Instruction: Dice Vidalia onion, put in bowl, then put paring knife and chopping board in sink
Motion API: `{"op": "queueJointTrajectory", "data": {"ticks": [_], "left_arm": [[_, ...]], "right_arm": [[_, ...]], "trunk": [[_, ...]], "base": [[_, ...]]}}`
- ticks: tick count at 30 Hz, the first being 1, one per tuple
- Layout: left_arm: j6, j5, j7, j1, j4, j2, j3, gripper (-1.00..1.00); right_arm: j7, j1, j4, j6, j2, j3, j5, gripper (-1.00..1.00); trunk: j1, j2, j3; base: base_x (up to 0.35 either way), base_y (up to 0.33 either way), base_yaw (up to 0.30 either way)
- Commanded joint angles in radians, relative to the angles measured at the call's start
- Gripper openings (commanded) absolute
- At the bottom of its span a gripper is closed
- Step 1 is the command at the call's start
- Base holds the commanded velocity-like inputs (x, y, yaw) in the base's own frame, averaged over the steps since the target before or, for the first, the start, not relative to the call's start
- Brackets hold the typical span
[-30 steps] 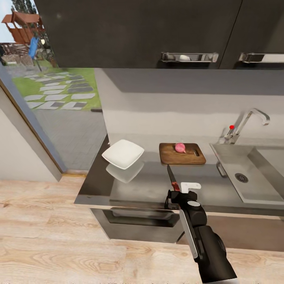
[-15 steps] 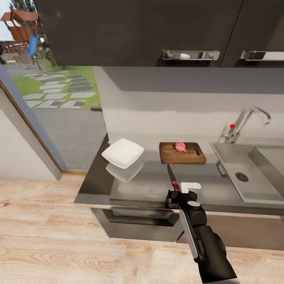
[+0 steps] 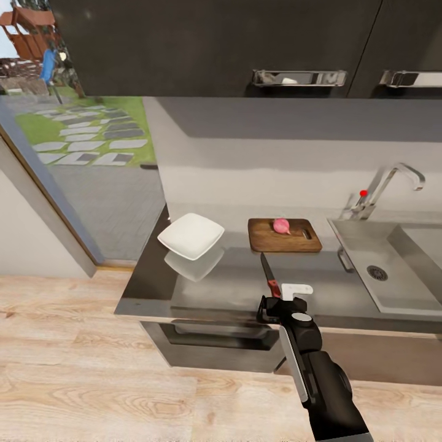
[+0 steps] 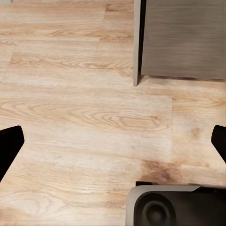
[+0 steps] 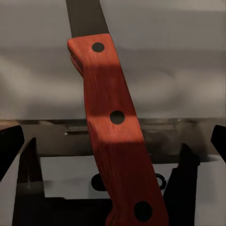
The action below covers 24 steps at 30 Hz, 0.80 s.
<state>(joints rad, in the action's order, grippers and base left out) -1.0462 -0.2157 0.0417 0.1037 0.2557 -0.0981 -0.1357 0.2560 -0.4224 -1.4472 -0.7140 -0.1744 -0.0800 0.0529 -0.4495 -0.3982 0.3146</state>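
Observation:
The pinkish Vidalia onion [image 3: 281, 226] rests on the brown chopping board [image 3: 284, 237], which lies on the dark countertop [image 3: 233, 288] left of the sink [image 3: 393, 279]. Farther left sits the white square bowl [image 3: 191, 236]. My right gripper [image 3: 275, 302] hangs over the countertop's front edge, open around the paring knife [image 3: 268, 276], whose dark blade points toward the board. The right wrist view has the knife's red-orange handle [image 5: 117, 136] running between the dark fingers [image 5: 28, 188]. In the left wrist view my left gripper [image 4: 113, 146] is open over wooden floor.
A curved chrome tap [image 3: 387, 187] with a red knob stands behind the sink. Dark upper cabinets [image 3: 245, 43] hang above the grey wall. A glass door to a garden [image 3: 86, 135] is at the left. A cabinet corner [image 4: 181, 40] stands beside the wooden floor.
The whole picture has shifted slightly, so the camera moved a little. The right arm, knife, onion, board and bowl keep their places relative to each other.

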Motion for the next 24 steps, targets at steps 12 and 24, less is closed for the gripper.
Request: {"op": "queueJointTrajectory", "data": {"ticks": [12, 24], "left_arm": [[-0.001, -0.007, 0.004, 0.001, 0.002, -0.001, -0.008, 1.0], [-0.001, -0.007, 0.004, 0.001, 0.002, 0.0, -0.008, 1.0]], "right_arm": [[0.002, -0.001, -0.001, -0.007, 0.0, -0.001, 0.005, 1.0], [0.002, -0.001, -0.001, -0.007, 0.0, -0.001, 0.004, 1.0]], "trunk": [[-0.001, -0.002, 0.008], [-0.001, -0.002, 0.01]], "base": [[0.0, 0.0, 0.0], [0.0, 0.0, 0.0]]}}
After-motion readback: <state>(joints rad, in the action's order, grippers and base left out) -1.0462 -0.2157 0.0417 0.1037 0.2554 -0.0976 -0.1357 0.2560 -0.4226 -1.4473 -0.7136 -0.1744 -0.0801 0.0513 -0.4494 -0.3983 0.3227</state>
